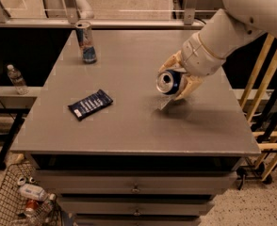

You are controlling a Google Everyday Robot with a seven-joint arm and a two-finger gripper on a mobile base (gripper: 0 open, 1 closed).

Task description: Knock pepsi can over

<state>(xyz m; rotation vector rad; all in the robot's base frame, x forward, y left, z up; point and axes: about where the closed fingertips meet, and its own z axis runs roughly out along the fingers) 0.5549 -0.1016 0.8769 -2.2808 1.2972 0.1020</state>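
Observation:
The pepsi can [168, 82] is dark blue with a silver top. It is tipped far over, its top facing the camera, at the right middle of the grey table [129, 121]. My gripper [177, 79] comes in from the upper right on a white arm. Its tan fingers [189, 89] sit above and below the can and close around it. The can's lower edge looks just off or barely touching the table, with a shadow under it.
A taller, slimmer silver-and-blue can [85, 42] stands upright at the table's back left. A dark blue snack packet [90, 104] lies flat at the left middle. A wire basket [20, 201] of bottles sits on the floor at the front left. A wooden frame [265, 102] stands to the right.

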